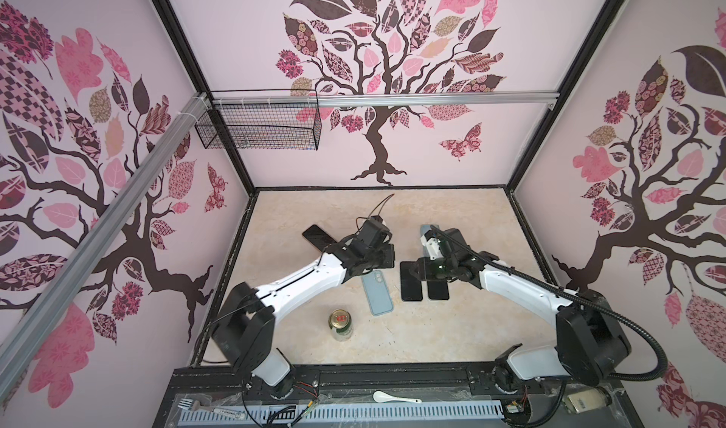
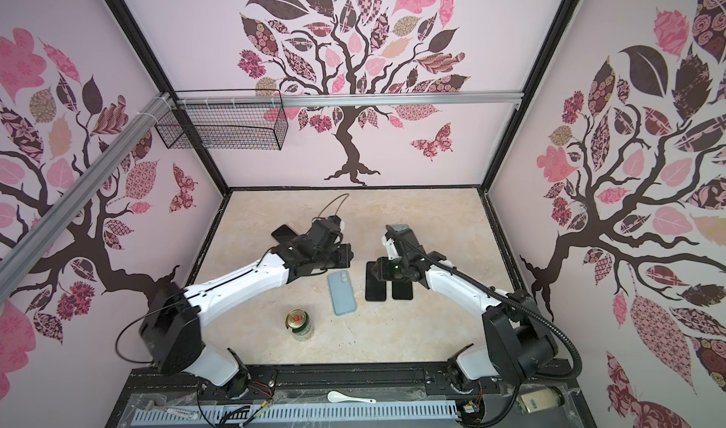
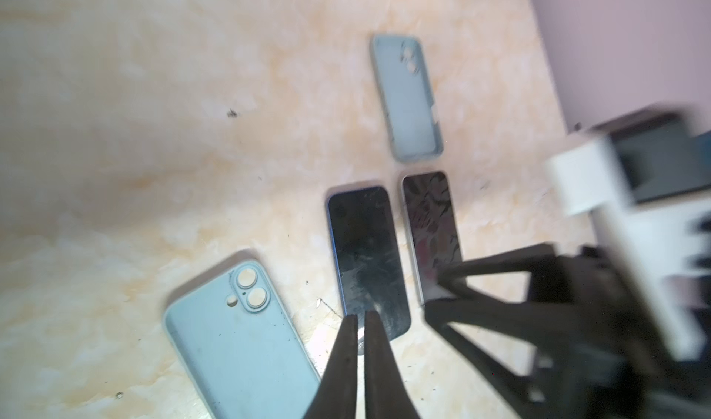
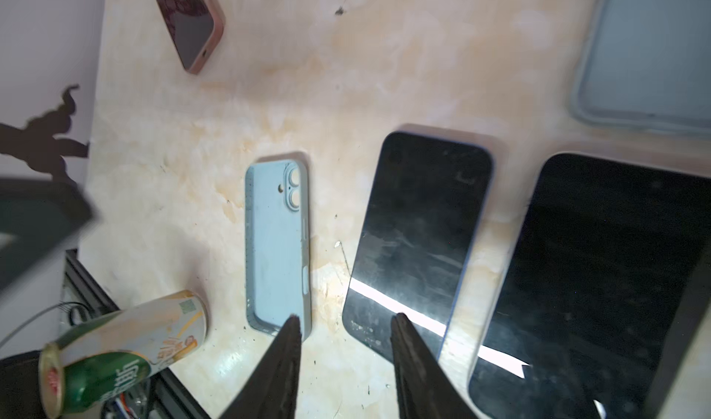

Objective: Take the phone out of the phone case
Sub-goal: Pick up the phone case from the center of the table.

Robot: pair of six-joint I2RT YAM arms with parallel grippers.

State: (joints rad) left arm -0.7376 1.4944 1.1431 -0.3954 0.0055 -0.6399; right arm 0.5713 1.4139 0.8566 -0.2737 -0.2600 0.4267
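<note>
1. Bench [image 1: 451,210]: pale marbled top. Everything below is carried on it.
2. Left gripper [image 3: 359,315]: fingers are pinched almost together with nothing between them. It is held around bench centre, by two bare phones [image 1: 410,284].
3. Right gripper [image 4: 345,317]: fingers are spread and empty. The tips are seen framing the gap between a blue case [image 4: 277,244] and the nearer bare phone.
4. Phone in pink case [image 4: 188,21]: the only phone clearly seen still cased, so it is judged the task's thing.
   - It lies screen up toward the left edge, in the far half, and is partly hidden by the left arm in both top views.
   - It lies on the left-edge side of the left gripper, back beside the wrist.
   - Its long axis is slanted from the far left toward bench centre.
   - The left arm is judged far nearer, though its fingers point away from the phone.
5. Bare phones: screens up, side by side, long axes parallel.
6. Blue case: hollow side up, just left of the bare phones. No phone is inside.
7. Second blue case [image 3: 408,98]: hollow side up and empty, toward the far edge.
8. Can [image 1: 340,324]: upright, toward the near edge.
</note>
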